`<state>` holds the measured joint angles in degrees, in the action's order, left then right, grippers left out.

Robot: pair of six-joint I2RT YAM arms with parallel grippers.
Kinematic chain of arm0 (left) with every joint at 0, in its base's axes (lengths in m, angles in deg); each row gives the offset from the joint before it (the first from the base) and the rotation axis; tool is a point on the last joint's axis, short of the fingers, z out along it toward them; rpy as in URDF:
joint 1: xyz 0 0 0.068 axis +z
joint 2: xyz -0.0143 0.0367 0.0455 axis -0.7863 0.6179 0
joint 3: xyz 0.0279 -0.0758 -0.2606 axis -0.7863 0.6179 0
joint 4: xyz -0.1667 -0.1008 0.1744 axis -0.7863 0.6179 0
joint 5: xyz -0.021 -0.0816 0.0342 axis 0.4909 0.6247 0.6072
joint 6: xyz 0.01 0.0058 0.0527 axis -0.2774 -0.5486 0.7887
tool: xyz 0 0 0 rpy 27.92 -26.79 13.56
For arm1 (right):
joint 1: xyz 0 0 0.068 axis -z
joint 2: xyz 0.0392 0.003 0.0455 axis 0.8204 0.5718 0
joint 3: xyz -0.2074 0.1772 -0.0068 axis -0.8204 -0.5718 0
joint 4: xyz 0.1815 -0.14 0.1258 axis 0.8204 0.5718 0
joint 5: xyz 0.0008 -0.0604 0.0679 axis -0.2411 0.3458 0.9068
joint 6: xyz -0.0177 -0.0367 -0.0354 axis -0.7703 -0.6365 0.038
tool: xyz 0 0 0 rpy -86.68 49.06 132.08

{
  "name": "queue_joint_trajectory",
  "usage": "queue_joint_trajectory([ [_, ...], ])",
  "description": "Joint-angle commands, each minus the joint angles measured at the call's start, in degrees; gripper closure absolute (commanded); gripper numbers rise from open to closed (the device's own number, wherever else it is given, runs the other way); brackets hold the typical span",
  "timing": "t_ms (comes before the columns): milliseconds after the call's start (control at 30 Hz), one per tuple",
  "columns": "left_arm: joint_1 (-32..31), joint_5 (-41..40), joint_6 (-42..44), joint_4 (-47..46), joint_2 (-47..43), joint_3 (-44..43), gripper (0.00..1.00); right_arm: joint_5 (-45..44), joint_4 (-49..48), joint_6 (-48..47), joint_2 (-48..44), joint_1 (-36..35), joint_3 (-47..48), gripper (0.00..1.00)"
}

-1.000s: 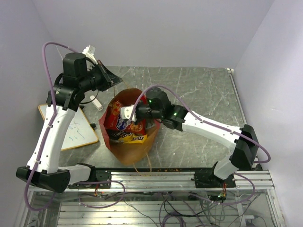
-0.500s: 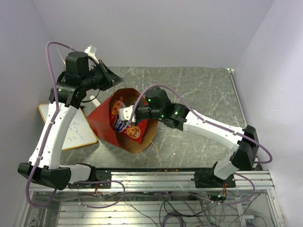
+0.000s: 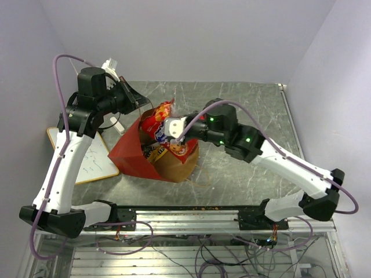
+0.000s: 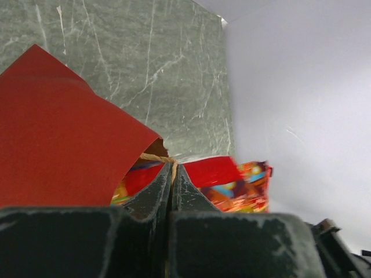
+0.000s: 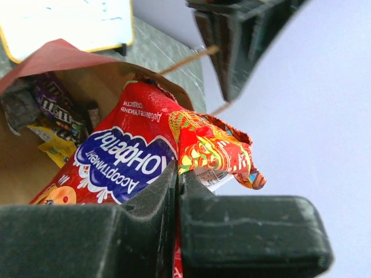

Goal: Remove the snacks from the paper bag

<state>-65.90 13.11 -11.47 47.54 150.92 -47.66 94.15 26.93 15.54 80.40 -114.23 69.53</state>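
The paper bag [image 3: 134, 155], brown inside with red outer panels, lies tilted on the table with its mouth up and to the right. My left gripper [image 3: 137, 100] is shut on its thin looped handle [image 4: 155, 157] and holds the rim up. My right gripper [image 3: 173, 131] is shut on the large red chip bag [image 3: 157, 120] with a blue logo [image 5: 124, 159], lifted partly out of the mouth. Small candy packets, purple [image 5: 53, 99] and yellow [image 5: 57, 149], lie inside the paper bag.
A wood-framed whiteboard [image 3: 95, 162] lies at the left, partly under the left arm. A small white stick [image 3: 117, 124] lies near the bag's back left. The green marbled table [image 3: 249, 110] stretches right. Walls close in on three sides.
My right gripper has risen and pulled back to the right with the red chip bag, drawing it up out of the paper bag. The paper bag has tipped so its red panel shows.
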Motion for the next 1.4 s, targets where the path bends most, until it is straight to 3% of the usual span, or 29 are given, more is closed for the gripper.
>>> queue_joint_trajectory([
  [0,0.3,3.5,3.0,-3.2,-1.7,0.7,0.93,-9.0,-1.1,4.1,-7.0,-0.2,5.3,1.0],
  [200,0.4,6.1,4.7,-4.6,-2.4,2.7,0.93,-20.7,7.5,14.4,-9.6,-0.2,9.4,1.0],
  [433,0.4,8.1,6.3,-4.3,-4.7,5.2,0.93,-42.4,11.4,32.7,-5.4,2.5,13.6,1.0],
  [700,0.3,10.7,9.4,-1.1,-6.0,6.8,0.93,-31.7,8.5,48.6,-3.3,21.6,14.0,1.0],
  [967,0.3,12.5,9.7,-0.9,-7.2,10.0,0.93,-22.3,-2.8,53.4,2.0,33.2,4.5,1.0],
  [1167,0.3,14.2,11.7,0.3,-7.9,11.6,0.93,-17.7,-9.0,58.4,13.1,37.7,3.5,1.0],
  [1367,0.0,13.8,19.3,2.4,-10.9,15.5,0.93,-9.2,-23.8,68.2,14.9,48.6,-10.2,1.0],
])
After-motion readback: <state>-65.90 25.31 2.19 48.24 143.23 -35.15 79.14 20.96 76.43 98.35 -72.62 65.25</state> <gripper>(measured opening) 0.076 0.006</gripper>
